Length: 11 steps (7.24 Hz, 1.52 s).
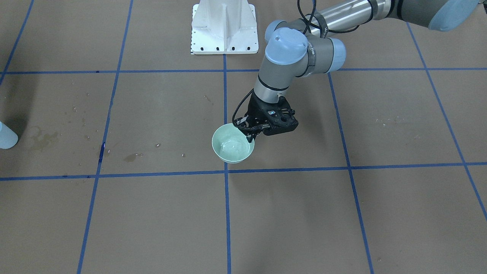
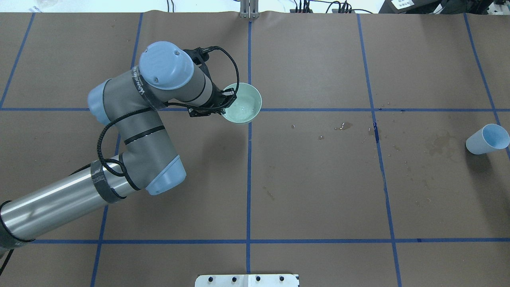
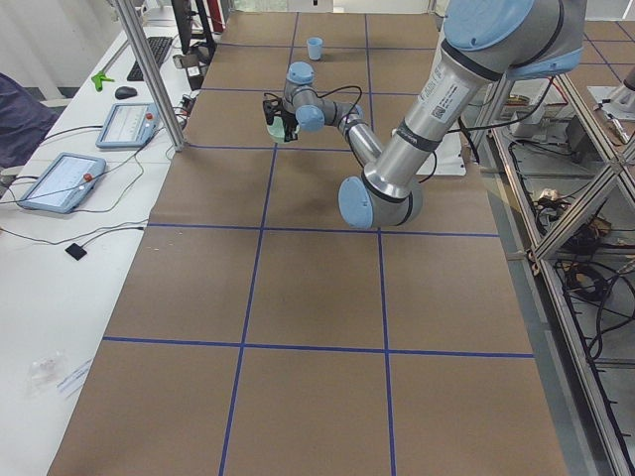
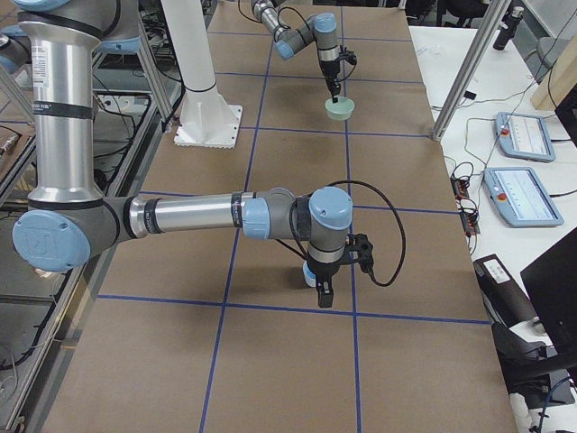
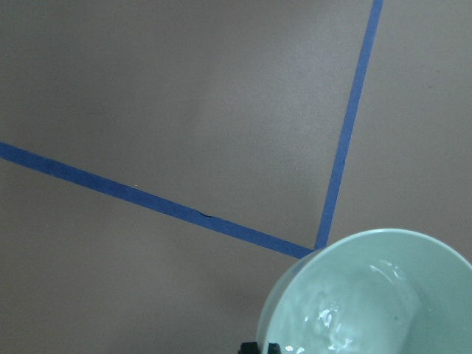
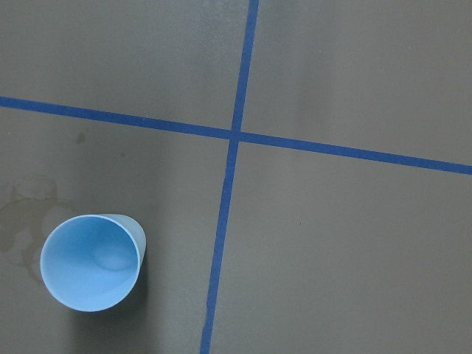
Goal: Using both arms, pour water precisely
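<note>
The left arm (image 2: 151, 131) is reaching in from the left side of the tabletop (image 2: 318, 191). Its left hand (image 2: 225, 104) is pinching the near edge of a pale green bowl (image 2: 256, 95), with the fingers closed tight on the rim. The bowl is held right over a crossing of blue tape lines. It is not resting on the tabletop but hanging a bit above it. The water (image 2: 242, 109) is lying in the bottom of the bowl, a small shiny puddle.

Moving right, a few wet spots (image 2: 344, 126) are drying on the brown paper. Far over on the right, a blue cup (image 2: 487, 139) is standing well apart from the bowl. It looks empty inside.

The right arm (image 4: 189, 215) is showing only in the side view. Its right hand (image 4: 323, 293) is pointing down close to the cup, and I cannot tell if it is open or closed.

I think the pour is not happening yet. Next, the bowl and cup need to come together. The bowl should stay flat while moving, then tip slowly, so the water is going in the cup and not on the paper.
</note>
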Each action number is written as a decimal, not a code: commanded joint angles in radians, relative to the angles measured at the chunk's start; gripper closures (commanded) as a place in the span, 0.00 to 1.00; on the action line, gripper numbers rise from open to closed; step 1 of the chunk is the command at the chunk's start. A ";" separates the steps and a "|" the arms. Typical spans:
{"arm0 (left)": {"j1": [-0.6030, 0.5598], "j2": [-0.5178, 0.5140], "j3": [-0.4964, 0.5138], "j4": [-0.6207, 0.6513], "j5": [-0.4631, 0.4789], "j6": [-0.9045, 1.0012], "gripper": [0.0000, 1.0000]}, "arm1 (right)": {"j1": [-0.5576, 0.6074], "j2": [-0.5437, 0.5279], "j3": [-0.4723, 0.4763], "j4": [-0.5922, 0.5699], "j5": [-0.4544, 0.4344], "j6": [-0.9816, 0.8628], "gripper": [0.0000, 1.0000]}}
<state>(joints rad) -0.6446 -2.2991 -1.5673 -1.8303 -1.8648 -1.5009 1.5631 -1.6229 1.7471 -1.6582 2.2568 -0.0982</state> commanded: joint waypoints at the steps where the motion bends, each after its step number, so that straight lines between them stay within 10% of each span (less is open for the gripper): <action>1: -0.053 0.112 -0.112 0.045 -0.028 0.104 1.00 | 0.000 0.000 0.006 -0.002 0.001 0.000 0.01; 6: -0.251 0.479 -0.246 0.016 -0.147 0.403 1.00 | 0.000 0.000 0.023 0.000 0.001 0.011 0.01; 11: -0.366 0.774 -0.081 -0.469 -0.305 0.531 1.00 | 0.000 0.001 0.029 0.002 0.000 0.011 0.01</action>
<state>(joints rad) -0.9915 -1.5961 -1.7073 -2.1544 -2.1264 -0.9901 1.5631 -1.6221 1.7758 -1.6573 2.2566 -0.0874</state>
